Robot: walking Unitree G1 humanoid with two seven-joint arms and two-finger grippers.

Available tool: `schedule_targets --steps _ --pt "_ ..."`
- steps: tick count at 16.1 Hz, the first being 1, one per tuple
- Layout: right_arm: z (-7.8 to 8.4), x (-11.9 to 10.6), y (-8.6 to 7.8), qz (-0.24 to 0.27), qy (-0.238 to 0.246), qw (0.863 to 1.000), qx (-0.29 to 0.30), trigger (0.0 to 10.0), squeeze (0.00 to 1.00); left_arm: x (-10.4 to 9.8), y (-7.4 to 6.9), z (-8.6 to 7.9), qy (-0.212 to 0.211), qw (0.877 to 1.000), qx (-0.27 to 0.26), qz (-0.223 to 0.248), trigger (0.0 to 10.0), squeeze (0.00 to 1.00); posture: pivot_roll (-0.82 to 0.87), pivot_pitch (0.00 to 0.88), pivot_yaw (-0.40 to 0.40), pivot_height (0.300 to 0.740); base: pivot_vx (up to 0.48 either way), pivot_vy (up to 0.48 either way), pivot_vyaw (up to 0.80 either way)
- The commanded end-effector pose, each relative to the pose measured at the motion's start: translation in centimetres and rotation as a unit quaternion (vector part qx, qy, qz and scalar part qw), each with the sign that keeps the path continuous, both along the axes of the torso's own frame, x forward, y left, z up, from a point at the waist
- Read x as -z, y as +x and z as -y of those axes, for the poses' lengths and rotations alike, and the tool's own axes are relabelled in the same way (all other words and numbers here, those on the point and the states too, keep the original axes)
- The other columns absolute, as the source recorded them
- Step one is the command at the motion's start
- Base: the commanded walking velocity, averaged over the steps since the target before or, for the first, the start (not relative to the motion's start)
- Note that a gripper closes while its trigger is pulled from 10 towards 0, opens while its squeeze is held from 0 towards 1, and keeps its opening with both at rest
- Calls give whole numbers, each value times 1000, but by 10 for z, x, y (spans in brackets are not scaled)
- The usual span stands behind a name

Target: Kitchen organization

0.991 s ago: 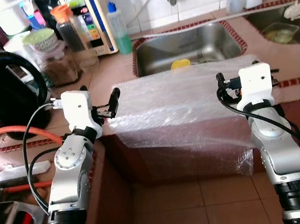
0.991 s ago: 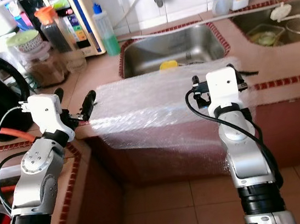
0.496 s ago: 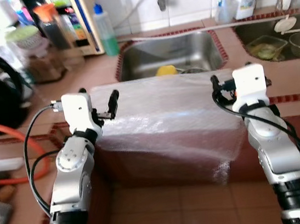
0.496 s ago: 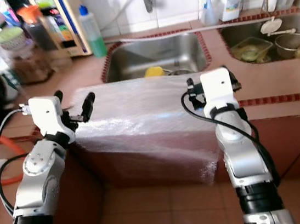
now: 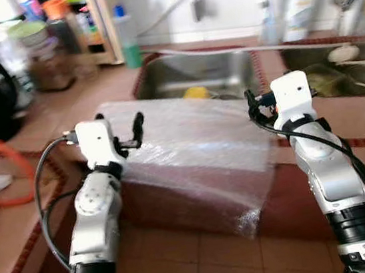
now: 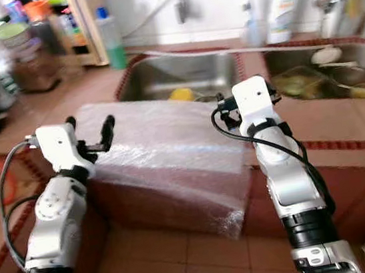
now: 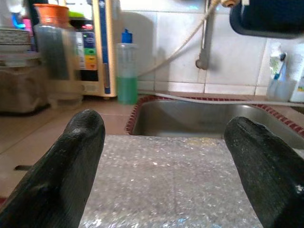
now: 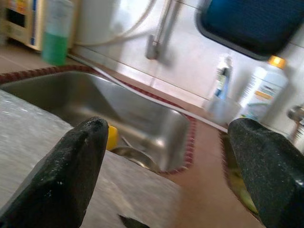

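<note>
Bubble wrap sheet (image 5: 194, 145) is draping over the counter (image 5: 52, 120) edge: light, floppy, slippery. Left gripper (image 5: 127, 132) and right gripper (image 5: 257, 103) are hovering at its side edges, jaws wide; pinch edges.

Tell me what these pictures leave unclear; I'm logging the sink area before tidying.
- Yellow object in the steel sink: head views, too blurred to identify.
- Counter edge under the clear bubble wrap sheet: covered by the sheet.
- Labels on the white bottles: blurred.
- Dark blue item above the tap: right wrist view, cut off by the frame edge.
</note>
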State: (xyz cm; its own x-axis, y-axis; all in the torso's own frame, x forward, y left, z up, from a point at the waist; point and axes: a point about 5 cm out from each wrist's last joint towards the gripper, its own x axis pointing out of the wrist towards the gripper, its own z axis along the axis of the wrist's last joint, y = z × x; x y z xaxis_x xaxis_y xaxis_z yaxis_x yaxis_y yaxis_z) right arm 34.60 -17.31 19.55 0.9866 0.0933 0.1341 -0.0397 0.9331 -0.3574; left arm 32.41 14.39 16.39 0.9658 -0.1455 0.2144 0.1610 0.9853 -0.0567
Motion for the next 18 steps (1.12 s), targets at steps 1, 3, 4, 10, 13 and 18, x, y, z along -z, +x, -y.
schedule_targets --steps 1,3,4,10,13,18 --pt "-4 -4 2 5 -1 1000 -12 10000 0 -2 0 -4 4 1000 -11 7 10000 0 -275 0 27 740 0 0 0" --pt "-9 -5 2 12 -8 1000 -25 10000 0 -3 -1 -5 7 1000 -14 9 10000 0 -264 0 28 740 0 0 400" --pt "-13 -4 2 13 -13 999 -26 10000 0 -4 0 -7 12 1000 -17 10 10000 0 -264 0 38 740 0 0 800" --pt "-17 3 -3 15 9 1000 -22 10000 0 -7 4 -12 32 999 -24 12 10000 0 -273 6 93 740 0 0 800" --pt "-18 6 -5 15 13 1000 -21 10000 0 -8 4 -14 48 998 -30 14 10000 0 -276 9 108 740 0 0 796" --pt "-31 14 -9 8 20 998 -54 10000 0 10 -2 -29 51 996 -67 -27 10000 0 -261 16 123 740 0 0 790"
